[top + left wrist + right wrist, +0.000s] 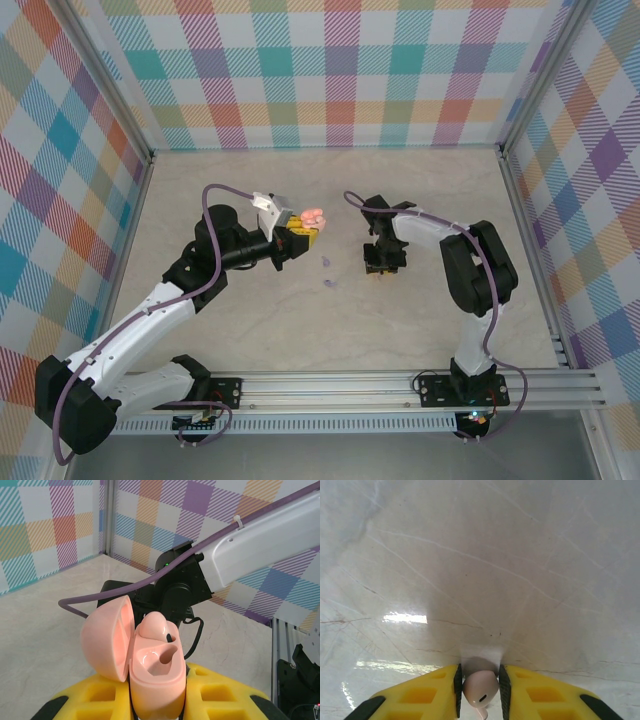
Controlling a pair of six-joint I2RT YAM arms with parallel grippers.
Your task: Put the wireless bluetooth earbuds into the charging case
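Pale marble tabletop (300, 340), plaid walls (320, 70). Left claw (157, 700) is clamped on an open pink case (152, 670), one pink earbud (155, 625) seated inside. At its four o'clock, right claw (383, 266) pinches a pale earbud (480, 689) just above the table. Two purple earbuds (331, 284) lie between them.

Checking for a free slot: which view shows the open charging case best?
The left wrist view: the charging case sits close up, lid open, one earbud seemingly seated, one slot empty. The top view shows it as a small pink blob at the left pincer's tip.
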